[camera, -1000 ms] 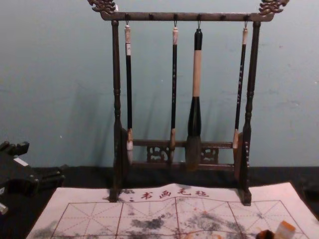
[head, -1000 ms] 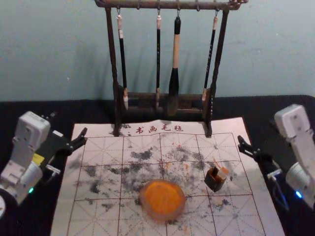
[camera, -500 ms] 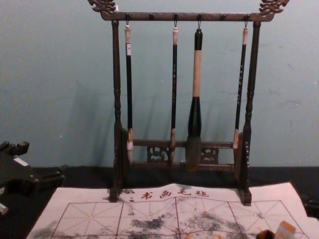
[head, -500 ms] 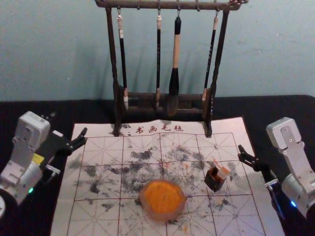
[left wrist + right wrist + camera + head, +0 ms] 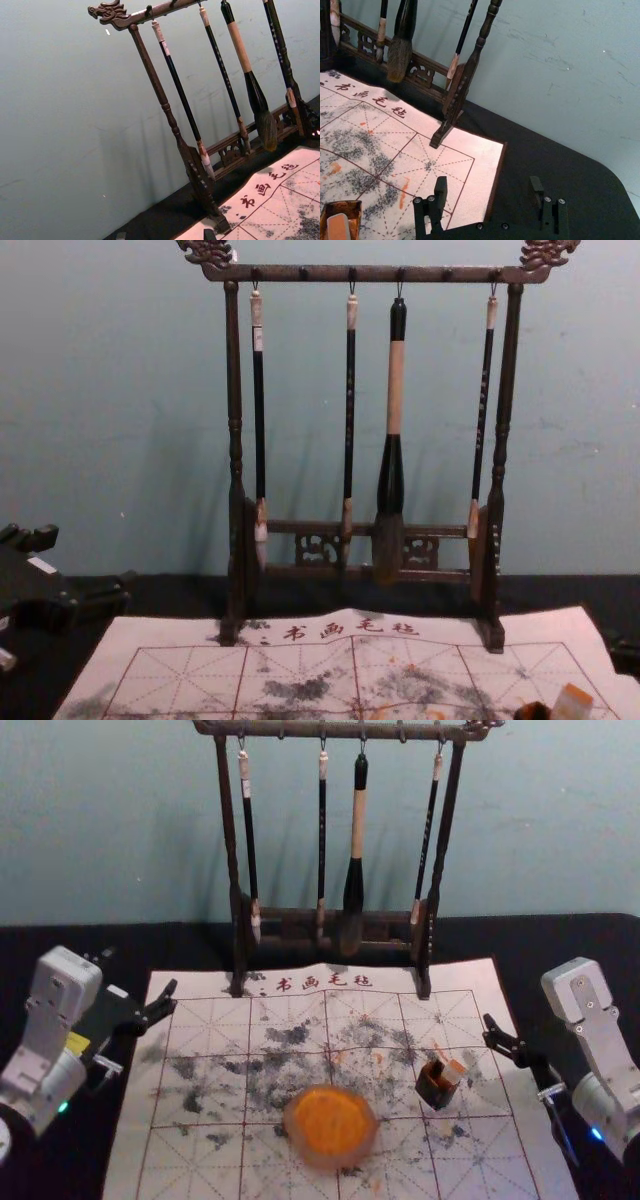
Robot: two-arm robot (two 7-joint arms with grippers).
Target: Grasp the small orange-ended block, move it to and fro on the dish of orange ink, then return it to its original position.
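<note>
Head view: the right claw (image 5: 489, 1028) has edged nearer the block (image 5: 453, 1072), still in its pot (image 5: 433, 1093), so grasping seems next; the left claw (image 5: 173, 997) idles, spread, by the mat (image 5: 470, 976). Right wrist view: the right claw is spread, empty.

In the head view, the left arm (image 5: 43, 1038) is held at the lower left of the frame, its pale upright block (image 5: 66, 982) raised above the black left tool (image 5: 140, 972), which is pointed inward with its two fingers spread. The right arm (image 5: 606, 1055) is held at the lower right, bent, and the right tool (image 5: 506, 1043) is angled toward the middle. A green light (image 5: 64, 1106) is lit on the left wrist, a blue light (image 5: 596, 1133) on the right. In the right wrist view, both fingers (image 5: 440, 192) are parted widely and held roughly parallel.
</note>
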